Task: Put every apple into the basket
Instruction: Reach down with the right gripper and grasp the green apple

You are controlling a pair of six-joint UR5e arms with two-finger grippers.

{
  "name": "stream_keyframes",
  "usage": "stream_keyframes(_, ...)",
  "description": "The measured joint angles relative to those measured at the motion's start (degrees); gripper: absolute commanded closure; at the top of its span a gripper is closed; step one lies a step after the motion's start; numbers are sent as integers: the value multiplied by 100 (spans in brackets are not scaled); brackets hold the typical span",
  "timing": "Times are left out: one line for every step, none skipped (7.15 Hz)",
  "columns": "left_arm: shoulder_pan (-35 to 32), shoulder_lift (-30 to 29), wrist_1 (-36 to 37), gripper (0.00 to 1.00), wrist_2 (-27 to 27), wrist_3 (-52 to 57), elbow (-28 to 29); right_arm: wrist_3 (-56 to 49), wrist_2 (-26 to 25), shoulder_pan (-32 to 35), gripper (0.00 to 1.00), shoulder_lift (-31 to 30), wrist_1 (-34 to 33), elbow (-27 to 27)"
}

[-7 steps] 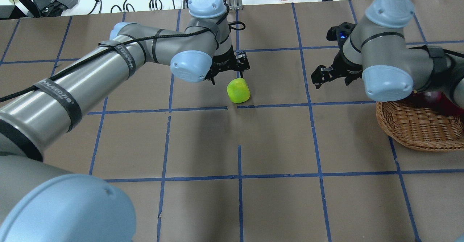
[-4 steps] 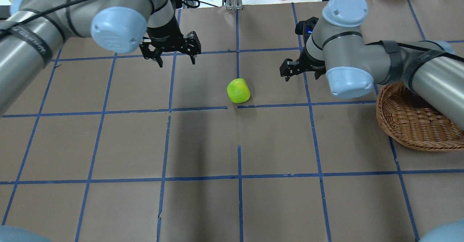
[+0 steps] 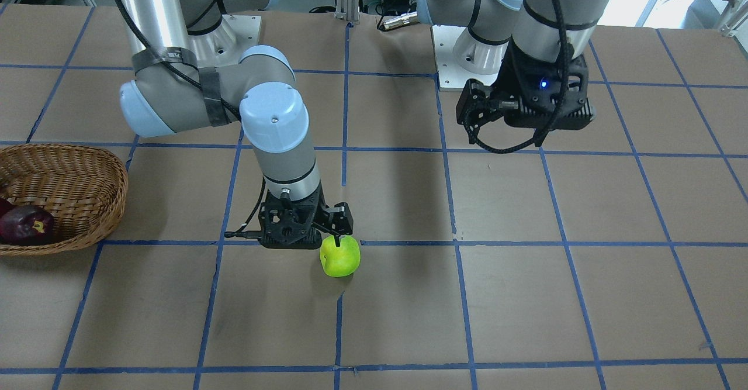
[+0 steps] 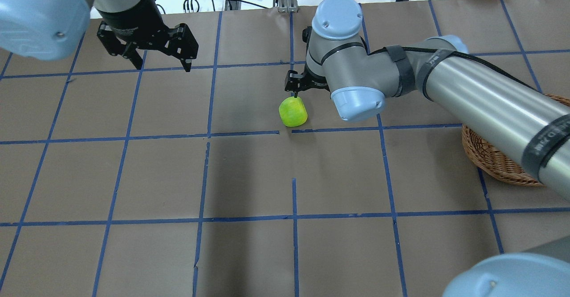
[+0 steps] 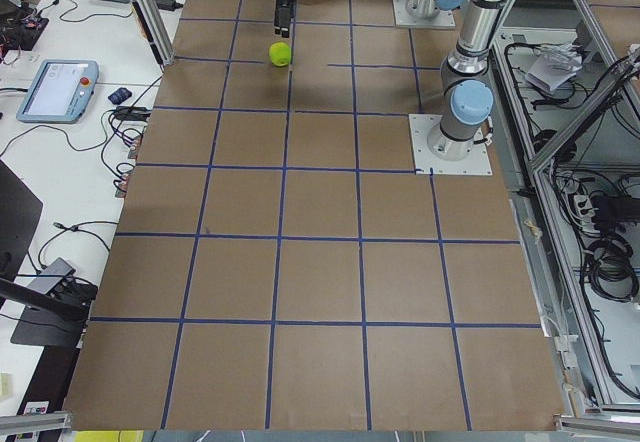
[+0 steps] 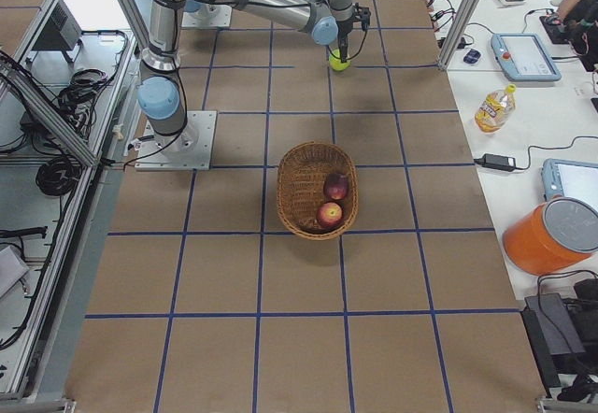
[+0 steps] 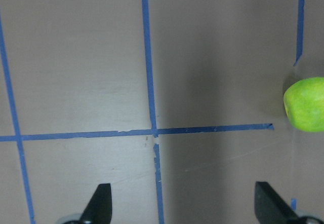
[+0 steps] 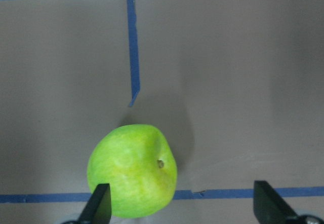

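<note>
Our right gripper (image 8: pixel 183 206) hangs over the green apple (image 8: pixel 132 171), jaws apart. Our left gripper (image 4: pixel 163 67) hangs aside, jaws likewise apart.

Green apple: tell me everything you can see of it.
The green apple is bright yellow-green, smooth, slightly glossy and roundish, with a small brown stem dimple facing up. It rests on the brown-paper table at a blue tape line. The right gripper hovers over it, jaws open, the apple off-centre near one finger; whether they touch is unclear.
</note>
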Motion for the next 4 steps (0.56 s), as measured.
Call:
stream_keyframes(59, 143, -123, 0, 33, -121, -63, 151, -118, 177, 0, 170, -81, -66)
stream_keyframes(78, 156, -59, 0, 31, -232, -115, 234, -209, 294, 0, 326, -275, -89)
stream_keyframes(83, 132, 101, 0, 20, -330, -166, 263, -251, 350, 0, 484, -495, -95)
stream_keyframes(102, 157, 200, 0, 7, -334, -208, 270, -267, 372, 0, 654, -710, -97)
